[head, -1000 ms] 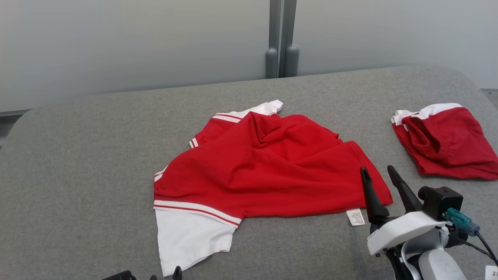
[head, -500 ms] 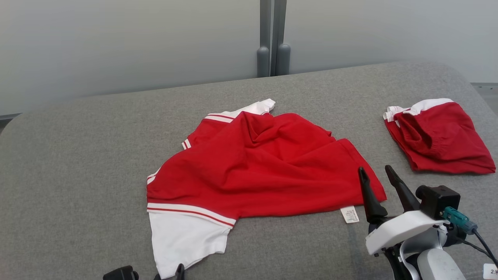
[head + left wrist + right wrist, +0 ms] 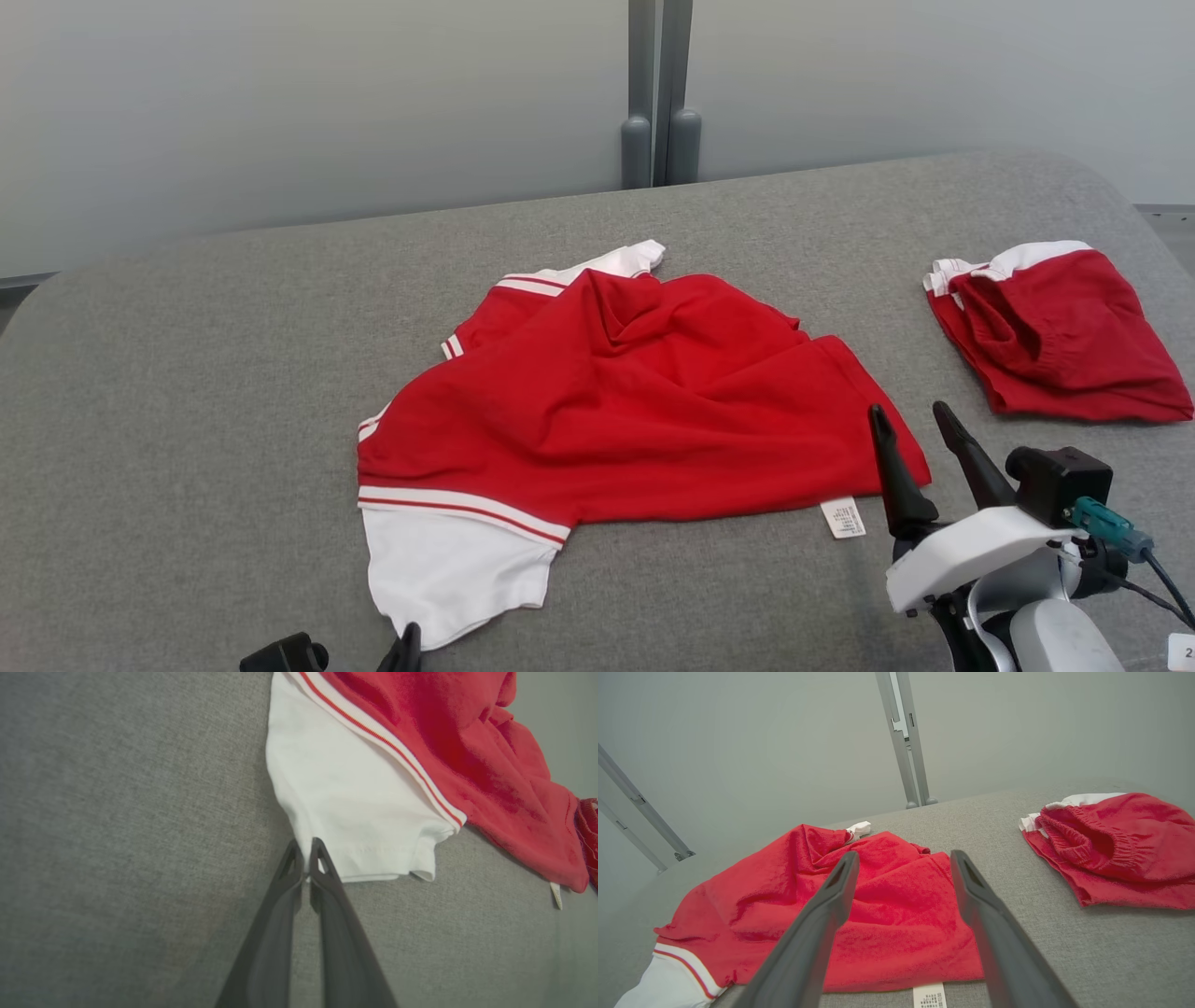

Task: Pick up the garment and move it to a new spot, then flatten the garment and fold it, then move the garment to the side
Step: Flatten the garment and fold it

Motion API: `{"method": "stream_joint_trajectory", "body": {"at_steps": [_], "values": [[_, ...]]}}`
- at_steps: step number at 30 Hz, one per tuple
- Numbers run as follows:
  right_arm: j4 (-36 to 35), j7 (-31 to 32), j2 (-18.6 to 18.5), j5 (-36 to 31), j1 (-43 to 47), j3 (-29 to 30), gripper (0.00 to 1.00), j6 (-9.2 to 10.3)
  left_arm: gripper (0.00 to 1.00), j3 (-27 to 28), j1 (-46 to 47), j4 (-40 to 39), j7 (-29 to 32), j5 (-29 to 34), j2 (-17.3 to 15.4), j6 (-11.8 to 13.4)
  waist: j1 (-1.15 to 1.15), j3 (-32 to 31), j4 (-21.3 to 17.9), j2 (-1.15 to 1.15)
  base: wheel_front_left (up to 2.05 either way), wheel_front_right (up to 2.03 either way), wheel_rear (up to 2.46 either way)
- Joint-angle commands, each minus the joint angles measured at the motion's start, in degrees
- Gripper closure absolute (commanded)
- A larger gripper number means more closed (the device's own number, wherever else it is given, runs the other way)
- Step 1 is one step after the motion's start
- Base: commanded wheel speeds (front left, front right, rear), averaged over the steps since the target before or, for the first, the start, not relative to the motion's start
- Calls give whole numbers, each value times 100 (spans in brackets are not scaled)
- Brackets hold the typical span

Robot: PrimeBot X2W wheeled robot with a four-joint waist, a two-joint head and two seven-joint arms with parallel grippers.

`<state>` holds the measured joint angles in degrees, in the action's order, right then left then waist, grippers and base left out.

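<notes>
The garment [image 3: 635,411] is a red shirt with white striped sleeves, lying crumpled in the middle of the grey padded table [image 3: 187,373]. Its near white sleeve [image 3: 355,802] points toward me. My left gripper [image 3: 408,644] sits at the bottom edge of the head view, and its fingers [image 3: 306,847] are shut on the sleeve's hem corner. My right gripper [image 3: 909,411] hovers open over the shirt's near right corner, beside the white care label [image 3: 843,518]. In the right wrist view the open gripper [image 3: 904,855] frames the red cloth [image 3: 887,914].
A second red garment with an elastic waistband and white trim [image 3: 1055,336] lies bunched at the table's right side, also seen as that red bundle [image 3: 1111,844]. A grey post [image 3: 658,93] stands behind the table's far edge against a pale wall.
My left gripper has closed from wide open onto the white sleeve's corner, and the sleeve's lower edge has shifted slightly. The head camera has moved a little. The right gripper stays open.
</notes>
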<state>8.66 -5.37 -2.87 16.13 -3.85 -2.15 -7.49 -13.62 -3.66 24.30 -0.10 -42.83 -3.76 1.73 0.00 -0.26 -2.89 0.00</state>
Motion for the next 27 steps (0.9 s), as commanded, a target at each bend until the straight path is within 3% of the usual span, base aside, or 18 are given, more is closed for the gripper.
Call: {"method": "stream_joint_trajectory", "body": {"at_steps": [1, 3, 14, 21, 27], "values": [[43, 20, -5, 33, 47, 41, 0, 0, 95, 3, 104, -46, -60, -20, 13, -28, 0, -1, 13, 0, 0, 0, 0], [176, 90, -7, 107, 80, 139, 0, 0, 100, 18, 103, -139, -144, -48, 14, -43, 0, 3, 32, 0, 0, 0, 0], [1272, 303, -6, 120, -31, 829, 0, 0, 100, 164, -200, -1444, -385, -218, -27, -3, 0, 60, 178, 0, 0, 0, 0], [1917, 360, -7, 141, -232, 1041, 0, 0, 100, 236, -454, -2530, -302, -149, -151, 199, 0, 116, 296, 0, 0, 0, 0], [2365, 556, -9, 599, -370, 900, 0, 0, 100, 212, -664, -3155, -142, -80, -275, 364, 0, 140, 418, 0, 0, 0, 0]]}}
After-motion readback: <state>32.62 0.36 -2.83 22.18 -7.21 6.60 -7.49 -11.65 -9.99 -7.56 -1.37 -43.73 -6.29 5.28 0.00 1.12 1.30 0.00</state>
